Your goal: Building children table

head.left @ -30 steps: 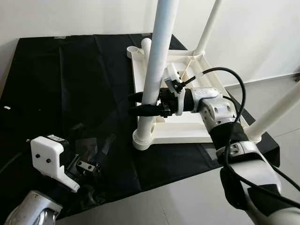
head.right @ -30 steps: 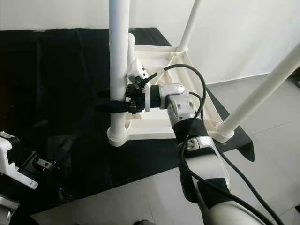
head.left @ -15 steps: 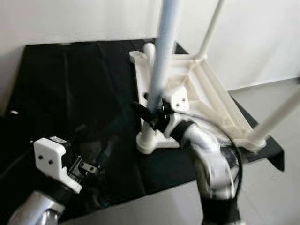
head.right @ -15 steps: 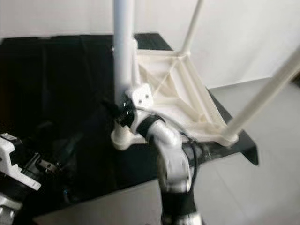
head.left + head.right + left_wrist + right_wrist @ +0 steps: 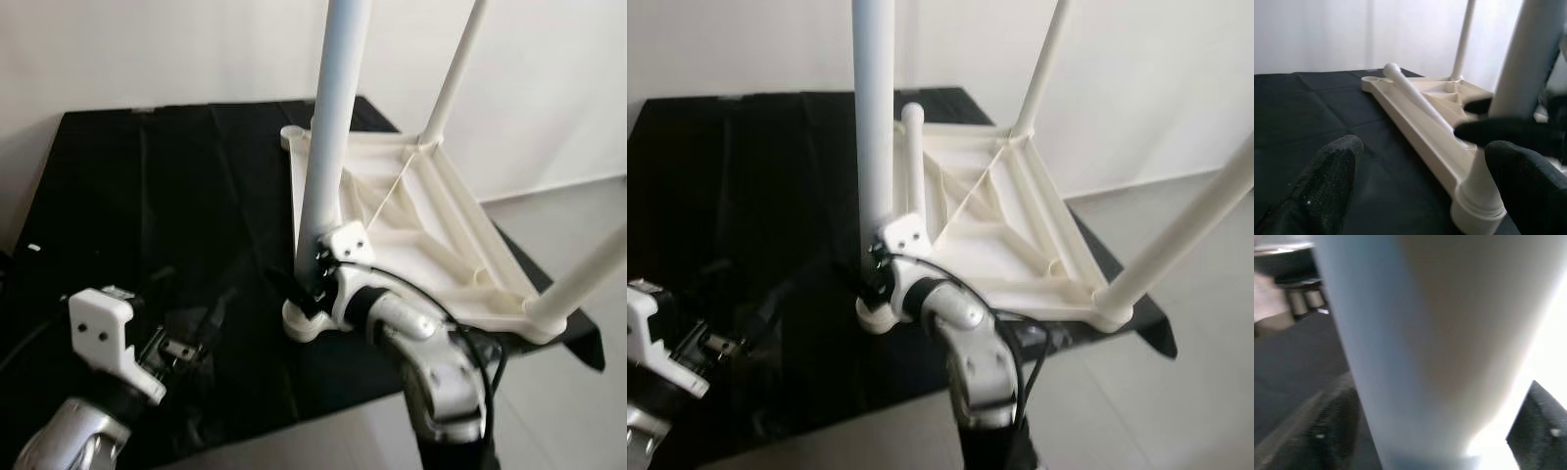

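A white children's table [image 5: 431,211] lies upside down on a black cloth [image 5: 118,196]. Its near-left leg [image 5: 328,147] stands upright in the corner socket. My right gripper [image 5: 302,286] is open around this leg just above the socket, one black finger on each side [image 5: 1327,431]. Two more legs [image 5: 456,69] rise at the far and near right corners. A loose leg [image 5: 1415,98] lies along the table's left edge. My left gripper [image 5: 184,348] hovers low over the cloth to the left of the table, open, with its fingertips [image 5: 1332,171] wide apart and nothing between them.
The cloth covers a tabletop in front of a white wall [image 5: 176,49]. Light grey floor [image 5: 588,206] shows to the right and at the near edge. A cable [image 5: 470,333] loops along my right arm beside the table's near edge.
The camera has shifted. My right gripper has slid down the upright leg from mid-height to just above the socket, and the arm now reaches in from the front. The left arm has stayed put.
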